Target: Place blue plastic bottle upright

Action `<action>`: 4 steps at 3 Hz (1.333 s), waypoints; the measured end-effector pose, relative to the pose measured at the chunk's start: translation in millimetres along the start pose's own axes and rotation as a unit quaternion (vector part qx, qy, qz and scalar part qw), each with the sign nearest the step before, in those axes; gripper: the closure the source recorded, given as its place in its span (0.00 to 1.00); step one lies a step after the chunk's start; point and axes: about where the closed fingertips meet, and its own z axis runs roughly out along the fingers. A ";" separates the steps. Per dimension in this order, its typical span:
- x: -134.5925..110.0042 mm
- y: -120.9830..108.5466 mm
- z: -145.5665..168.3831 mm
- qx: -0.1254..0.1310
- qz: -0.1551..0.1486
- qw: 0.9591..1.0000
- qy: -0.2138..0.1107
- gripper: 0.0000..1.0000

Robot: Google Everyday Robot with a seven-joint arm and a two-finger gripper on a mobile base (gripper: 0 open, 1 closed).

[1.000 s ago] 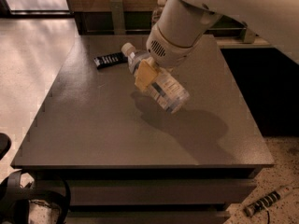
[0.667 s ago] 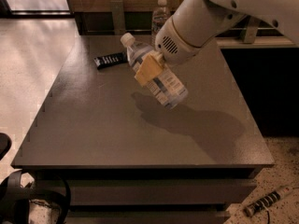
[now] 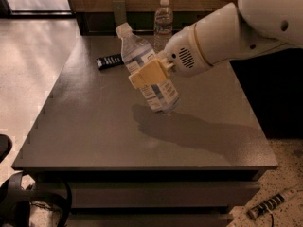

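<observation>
Nearest, on the floor, a striped cable end (image 3: 267, 206) was seen at the lower right and a dark looped object (image 3: 33, 205) at the lower left, both below the front edge of the grey table (image 3: 94, 141).

Over the middle of the table, the blue plastic bottle (image 3: 136, 51) was held by the gripper (image 3: 150, 73). The gripper was clamped across the labelled body, with one tan finger pad (image 3: 144, 75) laid over the near face and the other hidden behind. The base was low over the table, right above its own shadow. It did not touch the surface.

It was judged that a release at this lean would let the bottle topple cap-first to the rear left and roll, since a round body is steadied by nothing on a flat top. If the base were pressed down before the lean was taken out, the bottle could be levered between the pads or skidded on its base edge.

The long axis was tilted, well short of vertical. It ran from the base at the lower right up to the white cap (image 3: 124, 30), which pointed up and to the left.

Farther back, a black remote (image 3: 110, 60) lay on the side toward which the cap leaned. A slimmer clear bottle (image 3: 163, 20) stood upright at the rear edge, apart from the held one.
</observation>
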 end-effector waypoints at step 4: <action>6.2 28.6 0.9 0.005 -0.163 0.974 -0.158 1.00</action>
